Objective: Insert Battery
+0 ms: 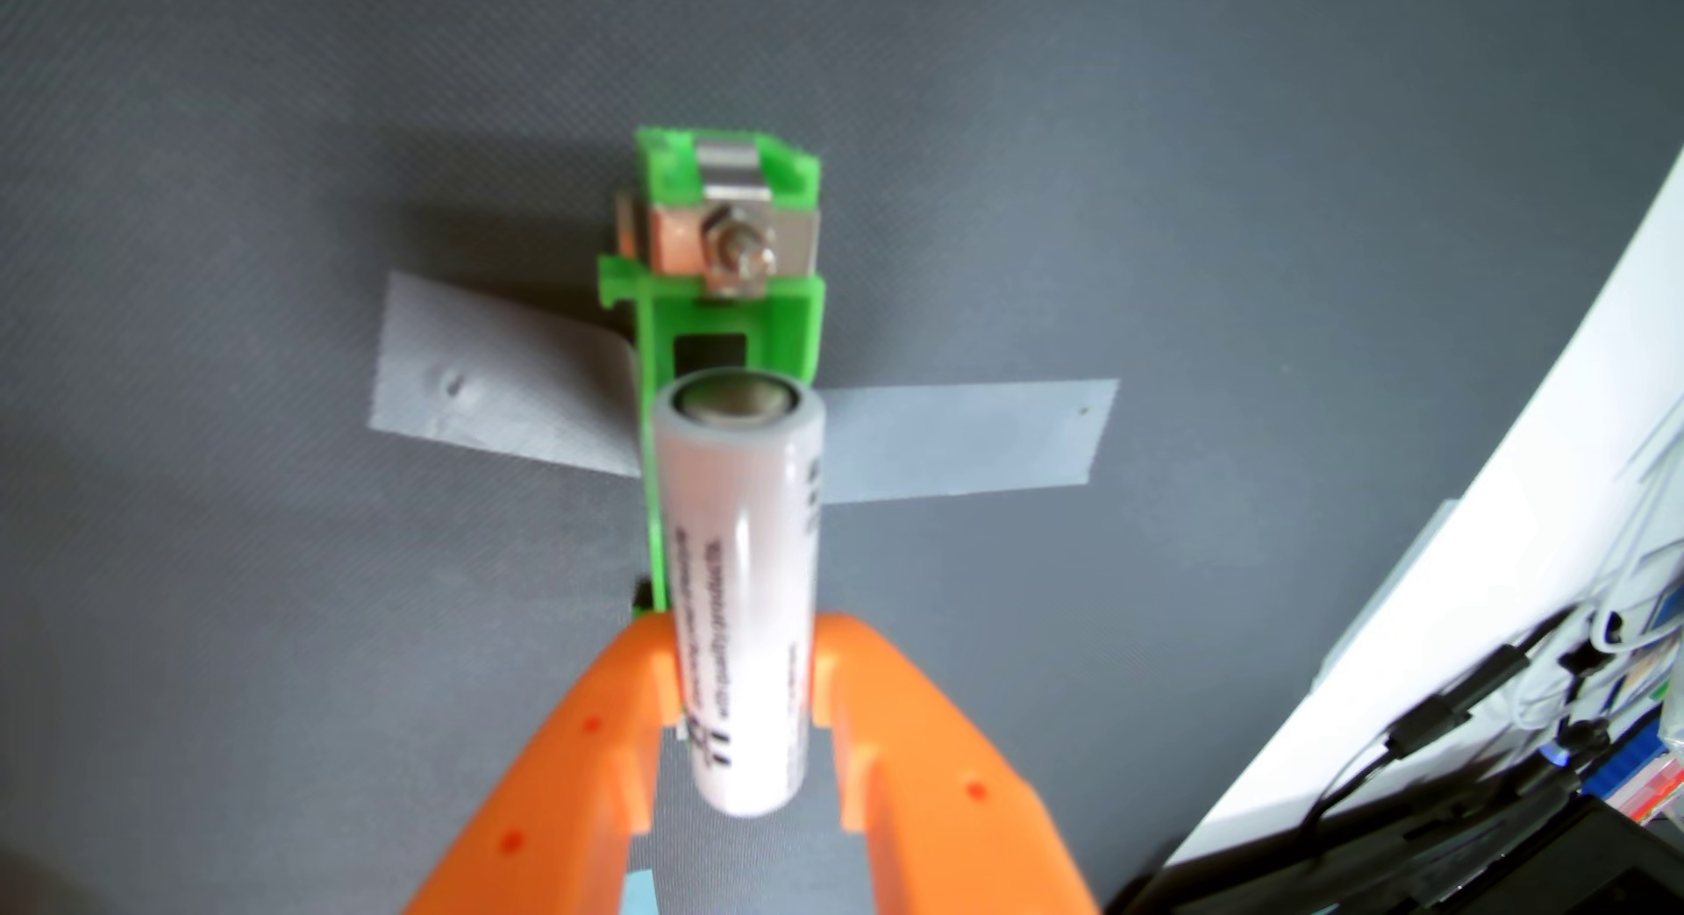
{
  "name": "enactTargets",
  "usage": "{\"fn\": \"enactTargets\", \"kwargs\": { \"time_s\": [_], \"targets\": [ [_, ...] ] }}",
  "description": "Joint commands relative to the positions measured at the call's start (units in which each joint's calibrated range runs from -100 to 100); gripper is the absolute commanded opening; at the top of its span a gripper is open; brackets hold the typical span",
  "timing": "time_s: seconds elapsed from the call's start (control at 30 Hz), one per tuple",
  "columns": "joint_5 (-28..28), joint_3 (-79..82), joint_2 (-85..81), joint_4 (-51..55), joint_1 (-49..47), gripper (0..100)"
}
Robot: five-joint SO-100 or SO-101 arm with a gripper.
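In the wrist view my orange gripper (pixel 743 669) enters from the bottom edge and is shut on a white cylindrical battery (pixel 740 551) with grey print on its side. The battery points toward the camera, its near metal end up. It hangs over a green battery holder (pixel 729 332) that is fixed to the dark grey mat. The holder has a metal contact plate and a bolt (pixel 738 250) at its far end. The battery covers the holder's near part, so whether they touch is unclear.
Two strips of grey tape (pixel 966 441) run left and right from the holder on the mat (pixel 273 651). A white curved edge (pixel 1458 514) bounds the mat at the right, with black cables (pixel 1422 733) and clutter beyond it.
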Motion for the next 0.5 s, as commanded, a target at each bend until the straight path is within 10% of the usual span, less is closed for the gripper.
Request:
{"fn": "enactTargets", "kwargs": {
  "time_s": [0.0, 0.47],
  "targets": [
    [-0.21, -0.53, -0.92, -0.47, 0.47, 2],
    [-0.26, -0.71, -0.92, -0.47, 0.47, 2]
  ]
}}
